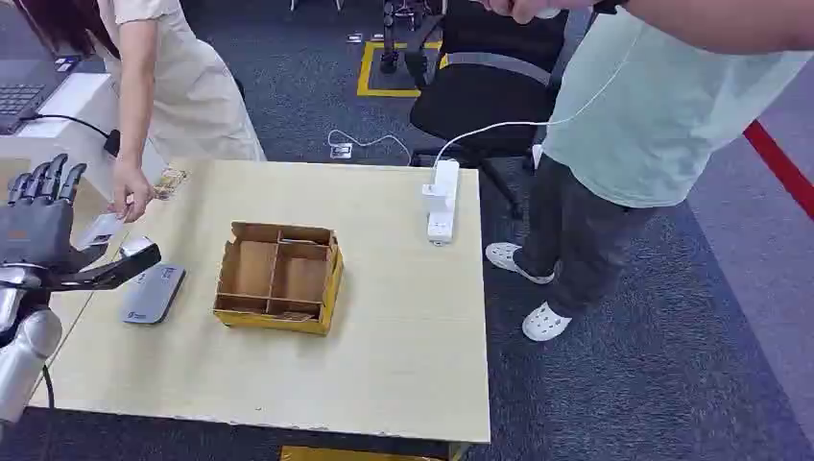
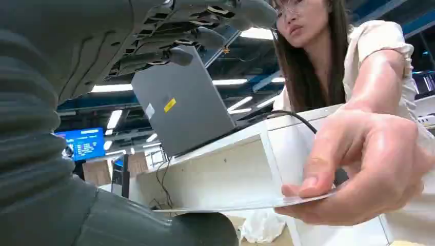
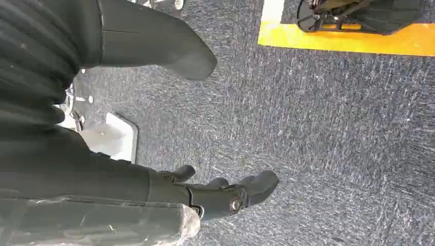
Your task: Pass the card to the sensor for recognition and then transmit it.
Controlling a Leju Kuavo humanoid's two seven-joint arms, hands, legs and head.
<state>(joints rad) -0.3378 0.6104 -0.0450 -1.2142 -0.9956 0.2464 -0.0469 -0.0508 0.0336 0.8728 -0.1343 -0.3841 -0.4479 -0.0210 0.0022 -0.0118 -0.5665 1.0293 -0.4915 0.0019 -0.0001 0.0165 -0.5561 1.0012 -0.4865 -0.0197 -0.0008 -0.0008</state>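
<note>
My left hand (image 1: 43, 226) is raised at the table's left edge, fingers spread upward and thumb (image 1: 125, 264) stretched out to the right. A white card (image 1: 99, 230) lies between fingers and thumb, pinched at its far end by a person's hand (image 1: 130, 197). In the left wrist view the card (image 2: 231, 207) is edge-on just above my thumb (image 2: 195, 228), with my fingers (image 2: 174, 31) well apart from it; touch with the thumb is unclear. The grey flat sensor (image 1: 152, 293) lies on the table (image 1: 403, 365) beneath my thumb. My right hand (image 3: 128, 179) hangs over carpet, holding nothing.
A cardboard box with dividers (image 1: 278, 277) stands mid-table, right of the sensor. A white power strip (image 1: 442, 200) lies at the table's far right. A second person (image 1: 634, 115) stands at the right by a black office chair (image 1: 490, 77). A laptop (image 1: 24, 86) sits at far left.
</note>
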